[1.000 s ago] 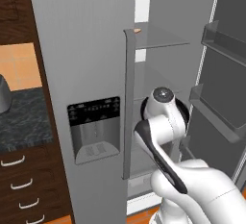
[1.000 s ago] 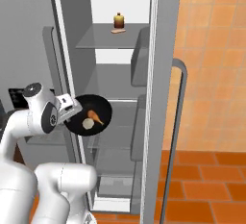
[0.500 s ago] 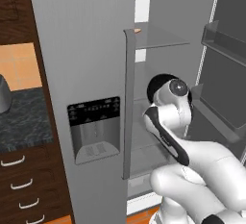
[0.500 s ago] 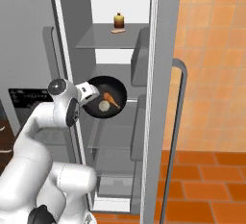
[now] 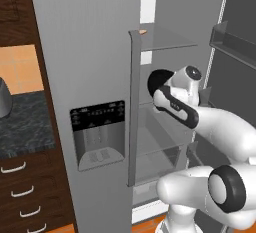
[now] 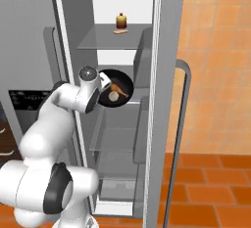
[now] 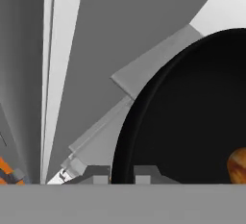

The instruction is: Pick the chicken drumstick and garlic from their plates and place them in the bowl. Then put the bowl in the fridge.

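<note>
Bowl (image 6: 115, 89) with the chicken drumstick (image 6: 121, 91) and garlic (image 6: 113, 96) inside has travelled from outside the fridge (image 6: 166, 36) into its open compartment, above a middle glass shelf (image 6: 112, 124). Jaws of the gripper (image 7: 122, 174) pinch the bowl's rim. Lowering and releasing seem all that remains; a small bottle (image 6: 120, 21) sits on the higher shelf.

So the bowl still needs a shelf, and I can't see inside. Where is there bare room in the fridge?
The glass shelf under the bowl looks bare, as does the one below it. The top shelf holds a small jar near the back. The gripper pinches the bowl's rim.
</note>
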Controlling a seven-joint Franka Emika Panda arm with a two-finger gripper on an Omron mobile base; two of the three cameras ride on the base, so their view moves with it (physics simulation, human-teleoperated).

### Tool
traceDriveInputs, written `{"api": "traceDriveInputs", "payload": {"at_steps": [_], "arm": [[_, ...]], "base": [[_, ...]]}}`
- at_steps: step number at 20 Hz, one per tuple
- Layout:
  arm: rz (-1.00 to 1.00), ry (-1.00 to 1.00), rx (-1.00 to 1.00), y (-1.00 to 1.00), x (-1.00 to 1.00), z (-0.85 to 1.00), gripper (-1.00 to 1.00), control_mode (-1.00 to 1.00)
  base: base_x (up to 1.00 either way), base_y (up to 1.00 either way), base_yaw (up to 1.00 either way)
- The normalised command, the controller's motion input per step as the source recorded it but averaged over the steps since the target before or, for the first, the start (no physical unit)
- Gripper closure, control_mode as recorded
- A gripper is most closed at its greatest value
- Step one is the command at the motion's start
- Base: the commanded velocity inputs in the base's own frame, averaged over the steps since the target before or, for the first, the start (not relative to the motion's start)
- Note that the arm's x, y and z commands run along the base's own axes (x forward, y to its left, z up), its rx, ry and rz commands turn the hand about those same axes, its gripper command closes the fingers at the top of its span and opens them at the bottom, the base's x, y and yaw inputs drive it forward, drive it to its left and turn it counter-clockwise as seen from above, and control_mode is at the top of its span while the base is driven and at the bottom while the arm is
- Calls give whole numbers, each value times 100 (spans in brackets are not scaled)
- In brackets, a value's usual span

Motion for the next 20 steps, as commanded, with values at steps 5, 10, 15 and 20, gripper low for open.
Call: {"api": "traceDriveInputs", "payload": {"at_steps": [5,10,15,20], "arm": [[6,0,-18,0,21,-3,100,-100],[4,0,-15,-2,51,-4,100,-100],[13,0,-8,-25,2,-8,100,-100],[15,0,-1,-21,1,-14,100,-100]], "base": [[0,0,0],[0,0,0],[0,0,0],[0,0,0]]}}
